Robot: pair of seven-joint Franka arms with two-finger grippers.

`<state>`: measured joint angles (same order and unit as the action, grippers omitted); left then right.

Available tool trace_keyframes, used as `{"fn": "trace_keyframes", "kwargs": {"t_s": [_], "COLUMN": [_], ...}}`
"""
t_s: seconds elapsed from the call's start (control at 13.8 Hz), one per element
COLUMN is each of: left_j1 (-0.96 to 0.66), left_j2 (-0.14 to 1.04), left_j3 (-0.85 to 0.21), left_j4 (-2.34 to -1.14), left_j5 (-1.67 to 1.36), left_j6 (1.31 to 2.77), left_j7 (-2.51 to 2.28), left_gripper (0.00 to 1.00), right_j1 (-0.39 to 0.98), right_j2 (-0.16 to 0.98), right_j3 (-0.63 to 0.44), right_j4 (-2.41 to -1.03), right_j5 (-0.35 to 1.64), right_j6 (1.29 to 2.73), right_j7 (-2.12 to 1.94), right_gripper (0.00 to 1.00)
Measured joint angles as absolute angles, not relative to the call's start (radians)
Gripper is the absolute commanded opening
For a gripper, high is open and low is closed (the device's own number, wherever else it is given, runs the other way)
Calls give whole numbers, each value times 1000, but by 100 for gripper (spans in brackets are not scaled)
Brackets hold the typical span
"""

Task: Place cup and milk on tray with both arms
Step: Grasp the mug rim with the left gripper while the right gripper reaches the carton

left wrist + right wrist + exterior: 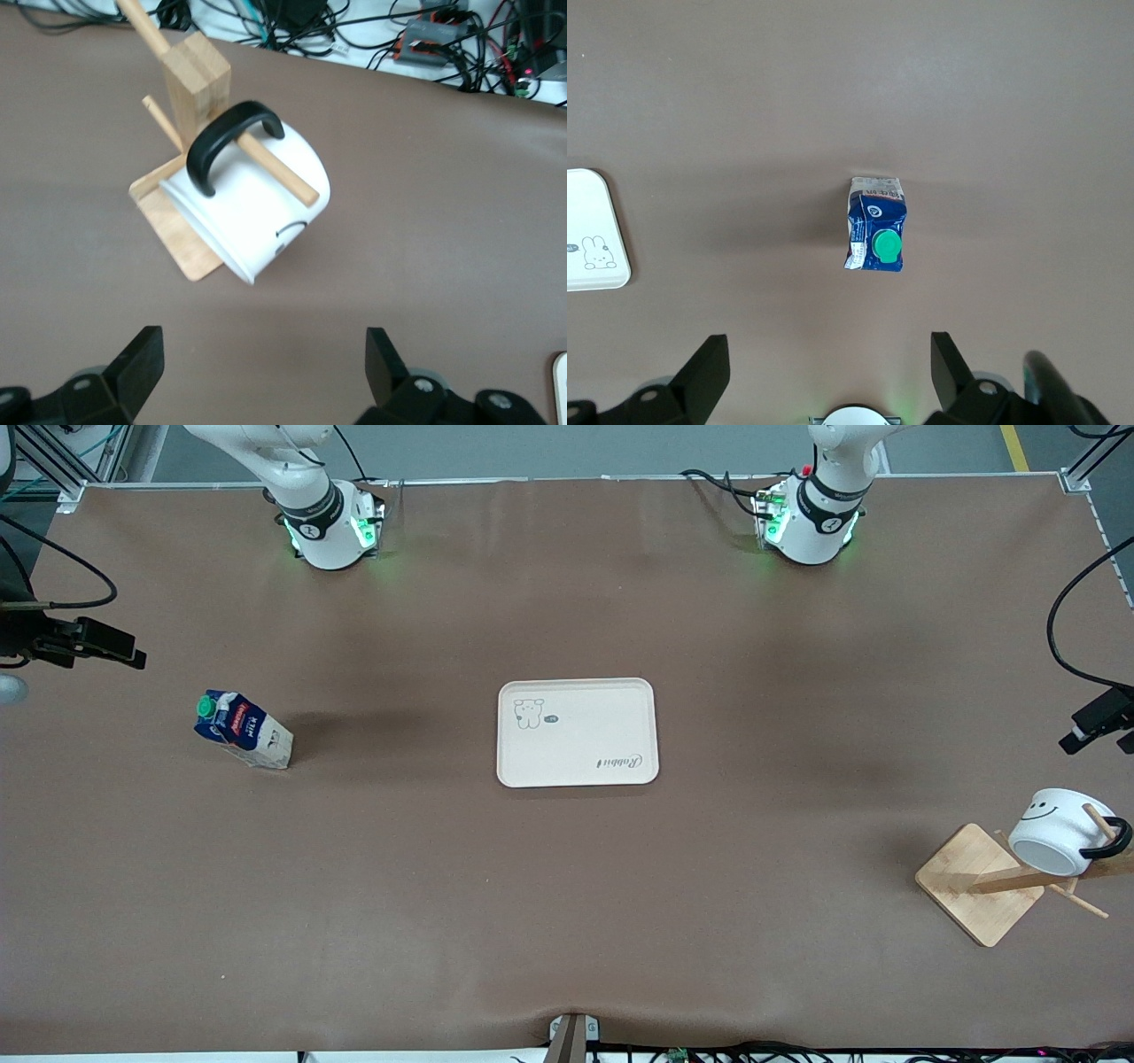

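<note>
Cup [1059, 831] hung by its black handle on a peg of the wooden rack [979, 883], tilted, near the worktop [567, 886] edge at the left arm's end. Milk [242, 730] upright toward the right arm's end. Tray [578, 732] bare at the centre, well apart from both, open brown surface all round. Seen from the wrists: left gripper [264, 367] spread wide over the cup [257, 208], right gripper [830, 367] spread wide over the milk [876, 236], green cap up
</note>
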<state>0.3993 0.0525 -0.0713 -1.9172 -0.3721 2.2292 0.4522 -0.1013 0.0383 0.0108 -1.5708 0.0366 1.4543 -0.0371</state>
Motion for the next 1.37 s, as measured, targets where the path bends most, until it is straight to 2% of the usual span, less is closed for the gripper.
{"fn": "trace_keyframes", "kwargs": {"t_s": [0.8,1.37], "left_j1": [410,408], "left_j2": [200,238], "left_j3": [-71,-77], "left_j4": [-1896,-1860], "left_j5": [-673,-711], "left_j6": [2368,2372], "left_j7": [827,877], "left_gripper": [98,42], "right_j1": [-119,-119], "right_j2": [94,163], "right_j3": [7,7], "right_j4": [-1571,-1571], "right_j5": [37,37], "right_j6": [1497,1564], "right_j7": [-37,-37], "right_gripper": [100,100]}}
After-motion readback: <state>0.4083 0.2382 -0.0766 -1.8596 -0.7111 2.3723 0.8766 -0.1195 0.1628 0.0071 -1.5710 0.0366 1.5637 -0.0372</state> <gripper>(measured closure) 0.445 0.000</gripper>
